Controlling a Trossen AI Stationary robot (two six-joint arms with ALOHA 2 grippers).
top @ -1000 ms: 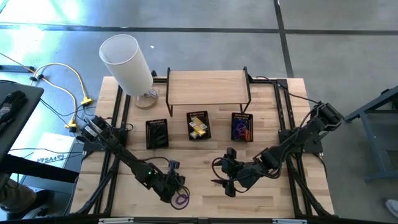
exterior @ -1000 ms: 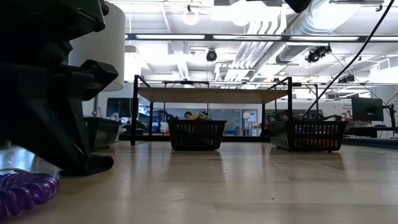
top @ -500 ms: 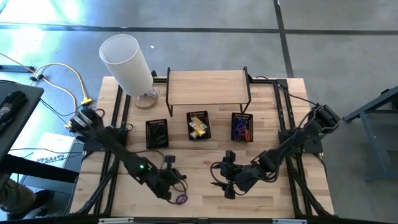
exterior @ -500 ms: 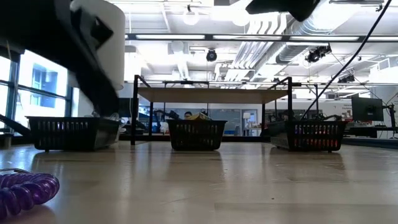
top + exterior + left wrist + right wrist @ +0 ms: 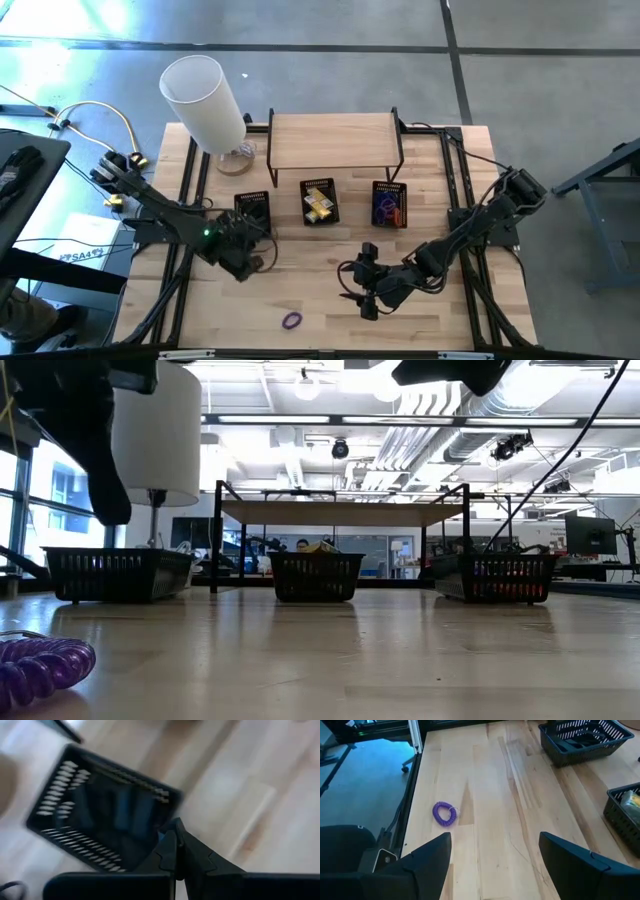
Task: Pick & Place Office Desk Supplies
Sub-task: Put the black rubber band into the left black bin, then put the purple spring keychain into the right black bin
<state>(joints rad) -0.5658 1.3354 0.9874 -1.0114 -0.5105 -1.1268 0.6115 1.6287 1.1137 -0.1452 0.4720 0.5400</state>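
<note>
One purple coil [image 5: 40,668] cut off at edge, left basket [image 5: 100,815] contents blurred

No legible text, labels, brands, numbers or signs in any view; printing on a box off the surface's left edge too small to read.

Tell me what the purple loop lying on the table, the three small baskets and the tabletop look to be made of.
Purple loop: a coiled cord, probably soft plastic; its ribbed turns have a slight sheen.
Baskets: dark, matte, slotted walls; likely moulded plastic, though wire mesh cannot be ruled out.
Tabletop: pale wood with visible grain and plank seams, smooth finish, looks like butcher block.
</note>
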